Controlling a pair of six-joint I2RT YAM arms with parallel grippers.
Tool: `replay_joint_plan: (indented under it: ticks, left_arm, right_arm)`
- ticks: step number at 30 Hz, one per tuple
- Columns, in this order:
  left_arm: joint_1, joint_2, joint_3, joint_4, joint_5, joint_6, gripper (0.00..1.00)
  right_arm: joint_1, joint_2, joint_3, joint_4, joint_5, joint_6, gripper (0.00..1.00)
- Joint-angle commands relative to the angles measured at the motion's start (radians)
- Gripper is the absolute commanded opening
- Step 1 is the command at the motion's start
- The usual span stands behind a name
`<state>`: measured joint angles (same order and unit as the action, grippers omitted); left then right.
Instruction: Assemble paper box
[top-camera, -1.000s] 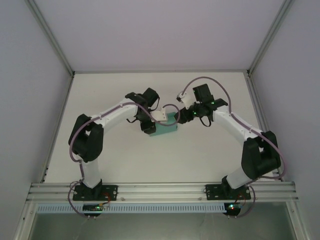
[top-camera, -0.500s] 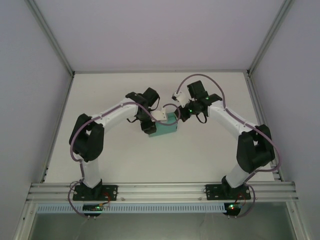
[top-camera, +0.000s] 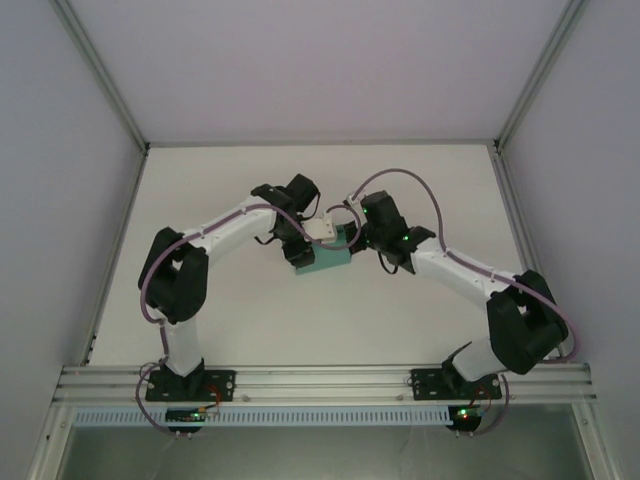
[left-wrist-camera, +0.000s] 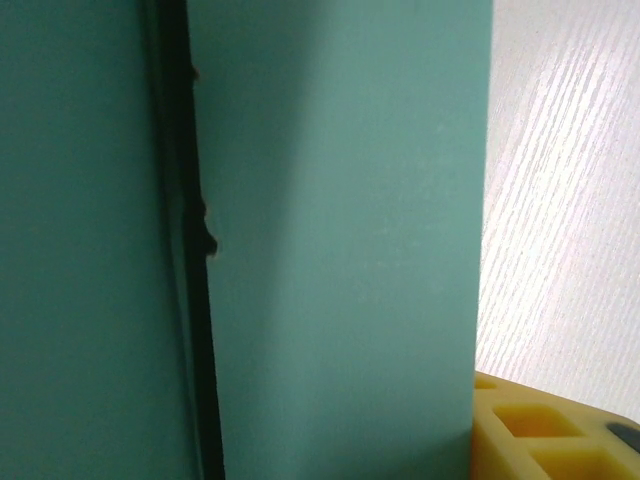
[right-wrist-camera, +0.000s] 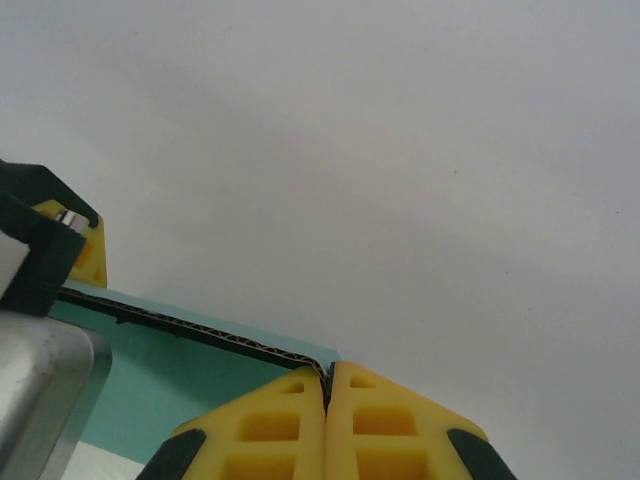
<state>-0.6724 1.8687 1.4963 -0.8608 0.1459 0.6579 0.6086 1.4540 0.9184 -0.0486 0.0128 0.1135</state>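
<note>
Pale walls and an aluminium frame close in a white table (top-camera: 200, 320), with all the work near its middle. The left arm comes in from the surface's left side, and the left gripper (top-camera: 298, 250) sits over the left end of the paper box (top-camera: 328, 260). The box is a small teal folded shape. Its long axis runs roughly left to right across the surface, the right end tipped a little toward the far edge.

In the left wrist view the teal card stands close up, with a dark seam (left-wrist-camera: 190, 250) between two panels. One yellow finger pad (left-wrist-camera: 540, 430) lies just beside the right panel and the other finger is hidden. Whether those jaws clamp the box or merely bracket it cannot be told.

At the box's right end the right gripper (right-wrist-camera: 326, 380) has its yellow fingers pressed together, tips meeting the corner of the corrugated edge (right-wrist-camera: 200, 335). Whether they nip any card is unclear. Both arms are about equally near, so the next fold likely turns on that right-hand corner.
</note>
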Motion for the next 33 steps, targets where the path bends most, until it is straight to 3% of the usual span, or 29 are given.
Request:
replay_joint_plan:
  ticks: [1, 4, 10, 17, 26, 30, 33]
  left_arm:
    - [-0.002, 0.006, 0.016, 0.011, 0.025, -0.014, 0.53]
    - [-0.002, 0.006, 0.017, 0.01, 0.021, -0.017, 0.54]
    - [-0.002, 0.015, 0.022, 0.005, 0.016, -0.033, 0.54]
    - [-0.002, 0.011, 0.018, 0.013, 0.022, -0.035, 0.54]
    - [-0.002, -0.002, 0.004, 0.039, 0.023, -0.044, 0.55]
    - [-0.001, -0.031, 0.001, 0.059, 0.035, -0.05, 0.59]
    - [-0.002, -0.057, 0.002, 0.077, 0.04, -0.079, 0.7]
  right_arm:
    - [0.01, 0.016, -0.094, 0.115, 0.04, 0.055, 0.0]
    - [0.013, 0.017, -0.128, 0.152, 0.048, 0.101, 0.0]
    - [-0.01, 0.011, 0.011, -0.128, 0.003, 0.314, 0.0]
    - [-0.019, 0.043, 0.122, -0.252, 0.009, 0.289, 0.0]
    - [0.021, 0.026, -0.135, 0.139, 0.132, 0.058, 0.0]
    - [0.03, 0.005, -0.172, 0.197, 0.14, 0.033, 0.0]
    - [0.041, -0.01, -0.151, 0.167, 0.165, 0.045, 0.0]
